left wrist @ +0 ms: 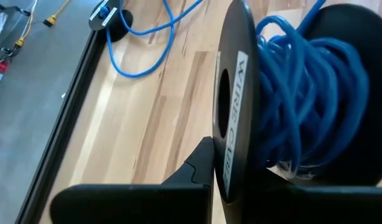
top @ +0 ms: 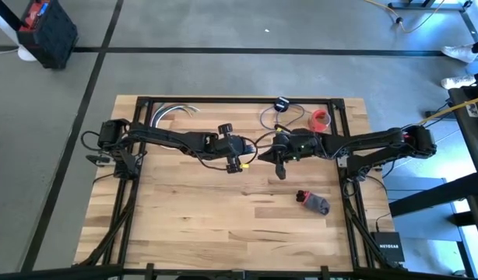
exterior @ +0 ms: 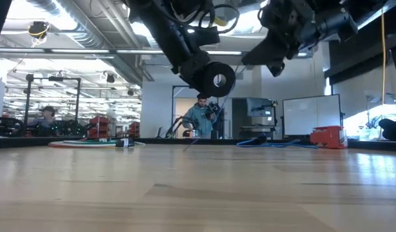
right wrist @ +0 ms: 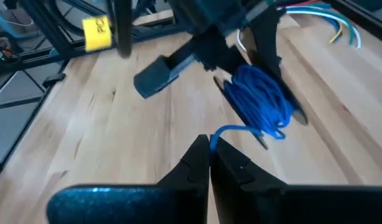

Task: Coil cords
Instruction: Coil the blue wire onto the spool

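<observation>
Most of the blue cord [left wrist: 309, 93] is wound on the spool [left wrist: 237, 99] pinched by the left gripper [left wrist: 241, 180], while the right gripper [right wrist: 209, 146] pinches the cord's free stretch, and loose loops remain by the worktop's [top: 223, 225] far edge.

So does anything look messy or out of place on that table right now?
Mostly the blue cord. It is wound unevenly on the black spool held by the left gripper, with strands bulging out. Its free end is pinched in the shut right gripper, and more of it lies in loose loops near the table's far edge.

The spool [left wrist: 290, 93] hides the left end effector's second finger.
</observation>
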You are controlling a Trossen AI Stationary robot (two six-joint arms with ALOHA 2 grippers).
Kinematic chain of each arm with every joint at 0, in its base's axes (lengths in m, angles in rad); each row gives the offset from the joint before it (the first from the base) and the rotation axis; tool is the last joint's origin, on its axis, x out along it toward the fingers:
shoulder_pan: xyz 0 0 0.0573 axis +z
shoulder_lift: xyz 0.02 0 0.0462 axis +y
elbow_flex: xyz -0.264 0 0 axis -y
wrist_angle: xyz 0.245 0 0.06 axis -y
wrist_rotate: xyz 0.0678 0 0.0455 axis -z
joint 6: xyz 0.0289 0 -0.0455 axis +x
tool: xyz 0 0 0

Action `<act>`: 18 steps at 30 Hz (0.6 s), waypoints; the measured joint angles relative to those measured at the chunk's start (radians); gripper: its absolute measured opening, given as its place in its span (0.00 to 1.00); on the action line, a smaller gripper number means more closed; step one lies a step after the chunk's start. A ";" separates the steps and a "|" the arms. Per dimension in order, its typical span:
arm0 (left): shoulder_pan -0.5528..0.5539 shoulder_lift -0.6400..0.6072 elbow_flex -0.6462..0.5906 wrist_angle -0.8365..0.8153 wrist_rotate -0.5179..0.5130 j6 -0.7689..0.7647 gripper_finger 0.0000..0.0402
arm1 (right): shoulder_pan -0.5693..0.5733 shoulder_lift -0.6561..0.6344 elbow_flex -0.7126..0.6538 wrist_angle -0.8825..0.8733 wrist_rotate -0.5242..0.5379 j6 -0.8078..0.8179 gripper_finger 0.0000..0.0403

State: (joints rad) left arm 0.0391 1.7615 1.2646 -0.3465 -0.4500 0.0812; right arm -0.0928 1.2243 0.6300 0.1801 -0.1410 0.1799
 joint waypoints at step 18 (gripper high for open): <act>-0.002 0.000 0.000 0.112 0.003 -0.027 0.00 | 0.005 0.187 0.022 0.398 -0.005 0.033 0.02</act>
State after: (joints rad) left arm 0.0376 1.7613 1.2648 -0.2342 -0.4473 0.0541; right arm -0.0875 1.4116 0.6525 0.5781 -0.1459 0.2128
